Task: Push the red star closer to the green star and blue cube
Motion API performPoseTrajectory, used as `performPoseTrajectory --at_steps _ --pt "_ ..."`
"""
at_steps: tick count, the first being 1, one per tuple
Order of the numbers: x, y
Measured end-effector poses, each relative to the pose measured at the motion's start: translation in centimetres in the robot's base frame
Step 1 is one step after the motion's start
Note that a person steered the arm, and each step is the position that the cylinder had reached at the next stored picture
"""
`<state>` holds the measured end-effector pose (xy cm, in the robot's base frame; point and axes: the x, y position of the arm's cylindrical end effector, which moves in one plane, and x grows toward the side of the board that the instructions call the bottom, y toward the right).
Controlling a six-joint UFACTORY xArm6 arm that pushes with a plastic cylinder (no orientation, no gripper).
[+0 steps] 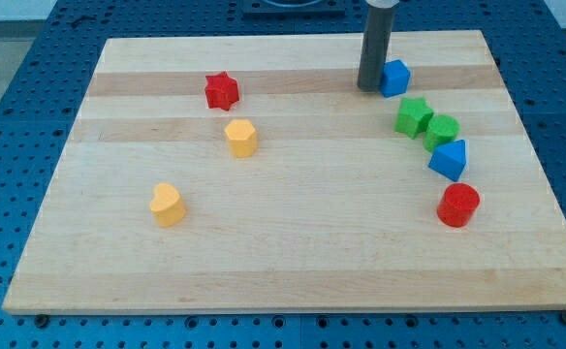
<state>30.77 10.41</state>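
Note:
The red star (222,90) lies on the wooden board at the upper left of centre. The blue cube (394,78) sits at the upper right. The green star (414,116) lies just below the cube. My tip (369,87) is at the end of the dark rod, touching or nearly touching the blue cube's left side. The tip is far to the right of the red star.
A green round block (442,131), a blue triangular block (449,160) and a red cylinder (458,206) run down the right side. A yellow hexagonal block (241,138) lies below the red star. A yellow heart (168,205) lies at lower left. Blue pegboard surrounds the board (293,271).

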Motion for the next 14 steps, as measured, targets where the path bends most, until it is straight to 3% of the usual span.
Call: performPoseTrajectory --at_steps 1,2,3,5,6,8,9,12,14 --pt "-1.2 -1.1" --pt "-3.9 -5.7" --pt "-5.7 -12.3" --pt "-3.9 -27.7" --pt "-0.7 -26.9" --pt "1.9 -19.9" --pt "1.9 -14.7" --pt "1.5 -12.6" --pt "1.5 -4.9"
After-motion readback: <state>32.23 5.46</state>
